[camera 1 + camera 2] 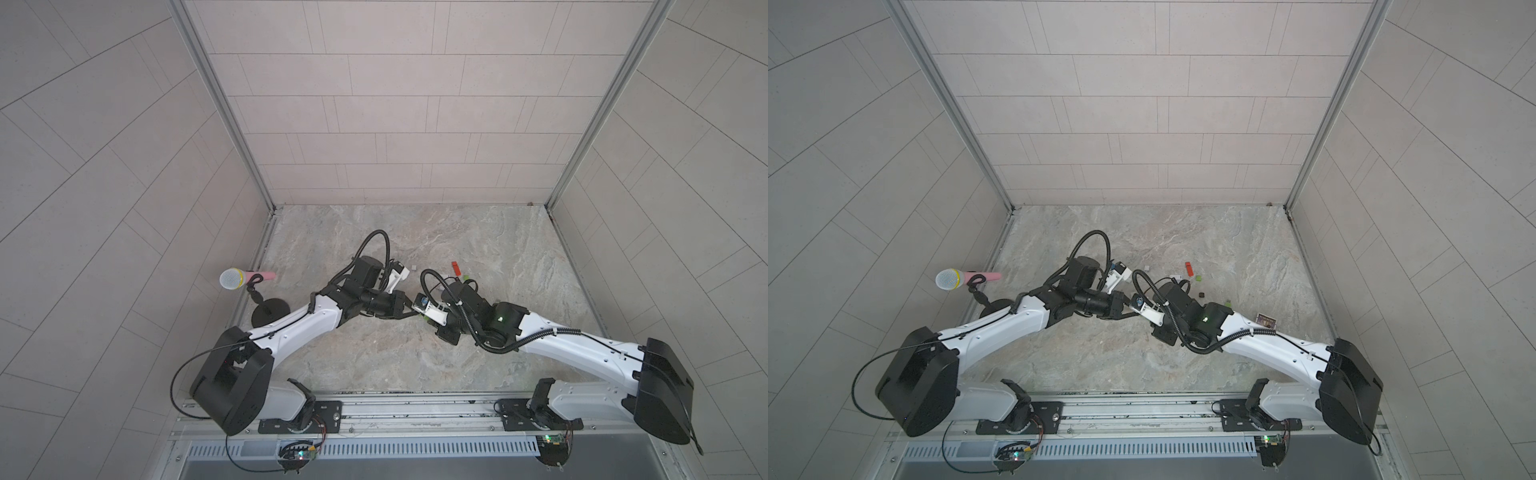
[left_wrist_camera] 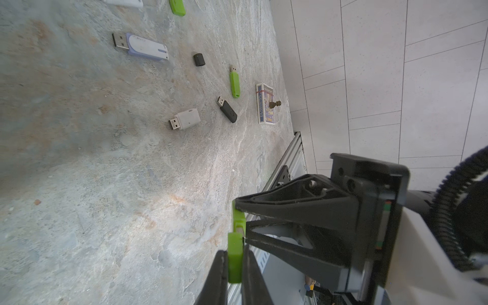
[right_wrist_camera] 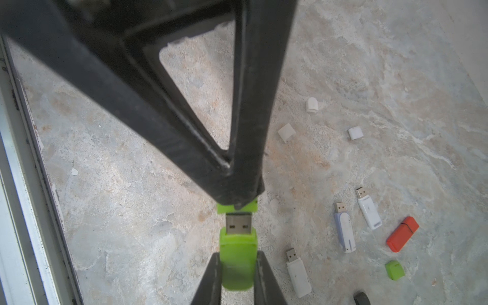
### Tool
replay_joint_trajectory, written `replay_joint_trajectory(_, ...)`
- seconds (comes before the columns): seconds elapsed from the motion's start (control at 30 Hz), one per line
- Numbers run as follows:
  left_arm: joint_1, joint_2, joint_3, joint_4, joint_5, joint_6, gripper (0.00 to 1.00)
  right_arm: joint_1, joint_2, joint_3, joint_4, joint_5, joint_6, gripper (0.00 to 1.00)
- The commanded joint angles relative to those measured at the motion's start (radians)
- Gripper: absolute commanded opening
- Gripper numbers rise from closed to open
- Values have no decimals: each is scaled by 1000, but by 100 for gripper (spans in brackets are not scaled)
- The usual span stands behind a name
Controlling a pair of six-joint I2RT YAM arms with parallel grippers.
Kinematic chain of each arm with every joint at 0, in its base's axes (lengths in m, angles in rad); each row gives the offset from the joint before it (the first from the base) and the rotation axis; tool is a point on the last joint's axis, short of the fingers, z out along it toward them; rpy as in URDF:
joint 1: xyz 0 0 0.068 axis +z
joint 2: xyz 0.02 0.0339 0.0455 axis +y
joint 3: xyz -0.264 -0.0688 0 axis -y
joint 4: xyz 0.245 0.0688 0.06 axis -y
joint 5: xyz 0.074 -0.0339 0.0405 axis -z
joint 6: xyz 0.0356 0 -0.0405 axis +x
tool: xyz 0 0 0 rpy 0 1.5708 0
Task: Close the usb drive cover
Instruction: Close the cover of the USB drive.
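marbled tabletop, spare drives (image 3: 344,229) loose beside the fingers. right gripper (image 3: 237,260) clamped on green usb drive (image 3: 238,245), plug (image 3: 238,224) bare. left gripper (image 2: 234,253) pinches green cap (image 3: 237,209) at the plug's tip. i judge mating not yet done; next, press straight together, axes aligned.

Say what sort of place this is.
Probably a robot test cell: a left arm and right arm bolted to a metal rail, tiled wall panels boxing in a stone-look tabletop, and a microphone on a stand.
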Motion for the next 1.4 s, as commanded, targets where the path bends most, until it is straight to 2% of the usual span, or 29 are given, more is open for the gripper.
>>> replay_joint_trajectory(0.0,-11,-11,-13,32,-13,-15,8,18,6,38,39,10,-15,12)
replay_joint_trajectory(0.83,-10,-30,-48,104,-25,-77,8,25,14,34,87,34,44,12)
replay_joint_trajectory(1.37,-10,-34,-38,59,-40,-31,8,24,-4,64,86,34,38,12)
